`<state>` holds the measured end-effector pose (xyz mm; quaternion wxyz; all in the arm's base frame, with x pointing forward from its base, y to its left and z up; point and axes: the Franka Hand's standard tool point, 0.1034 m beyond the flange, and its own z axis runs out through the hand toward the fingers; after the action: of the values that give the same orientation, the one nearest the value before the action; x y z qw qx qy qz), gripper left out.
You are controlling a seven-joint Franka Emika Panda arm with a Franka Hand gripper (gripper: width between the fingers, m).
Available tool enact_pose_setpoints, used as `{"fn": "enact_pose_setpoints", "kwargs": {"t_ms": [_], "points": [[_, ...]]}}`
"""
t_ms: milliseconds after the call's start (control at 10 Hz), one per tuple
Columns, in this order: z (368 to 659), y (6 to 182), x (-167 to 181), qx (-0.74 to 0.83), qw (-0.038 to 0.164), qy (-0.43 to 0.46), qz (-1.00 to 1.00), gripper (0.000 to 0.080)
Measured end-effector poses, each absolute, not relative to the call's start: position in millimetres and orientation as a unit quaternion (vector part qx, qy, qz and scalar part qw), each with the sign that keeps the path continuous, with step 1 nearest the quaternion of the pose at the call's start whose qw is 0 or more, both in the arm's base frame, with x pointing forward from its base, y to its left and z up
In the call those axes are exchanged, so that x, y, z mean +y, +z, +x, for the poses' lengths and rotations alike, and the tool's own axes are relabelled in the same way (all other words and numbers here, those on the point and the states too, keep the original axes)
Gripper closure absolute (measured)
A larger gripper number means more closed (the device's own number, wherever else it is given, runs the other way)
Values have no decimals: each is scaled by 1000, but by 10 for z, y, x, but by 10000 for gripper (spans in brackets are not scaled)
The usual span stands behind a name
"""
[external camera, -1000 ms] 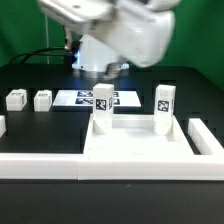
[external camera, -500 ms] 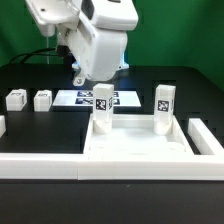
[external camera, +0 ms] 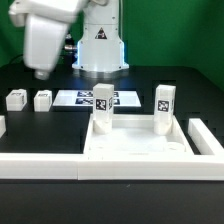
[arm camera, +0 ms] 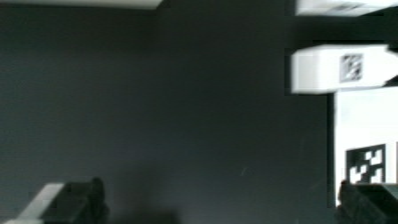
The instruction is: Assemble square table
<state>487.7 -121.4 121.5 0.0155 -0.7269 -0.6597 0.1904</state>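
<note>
Swung aside, the arm now fills the upper left of the exterior view; half a second ago it hung above the marker board. The parts on the bench lie as they did then.

The gripper is open and holds nothing. In the wrist view its two dark fingers stand wide apart with only black bench surface between them. That view also shows a loose leg, tag up, near a blank corner of the marker board.

The top sits at the lower centre of the exterior view, its near side against the rail that runs along the bottom. Two upright legs stand at its far corners, one at the exterior view's left and one at its right, tags facing the camera.

Two loose legs lie side by side at mid-left, well apart from the top and just beside the marker board's left end.
</note>
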Motion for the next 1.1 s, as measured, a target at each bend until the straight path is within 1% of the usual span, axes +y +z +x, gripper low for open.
{"fn": "enact_pose_setpoints", "kwargs": {"t_ms": [100,200,300,400,500,800,900,1000,1100], "points": [[4623,1185,-1399,-583,5,200,-787,150],[4491,1143,-1440,-537,0,203,-819,150],[4327,1066,-1475,-481,6,210,-851,150],[4375,1083,-1459,-442,-7,208,-873,150],[4391,1085,-1431,-429,-11,206,-880,150],[4379,1064,-1409,-323,-33,206,-923,150],[4261,957,-1437,-229,-40,224,-947,150],[4127,866,-1408,-150,-39,264,-952,150],[4126,816,-1337,-120,-36,286,-950,150]]}}
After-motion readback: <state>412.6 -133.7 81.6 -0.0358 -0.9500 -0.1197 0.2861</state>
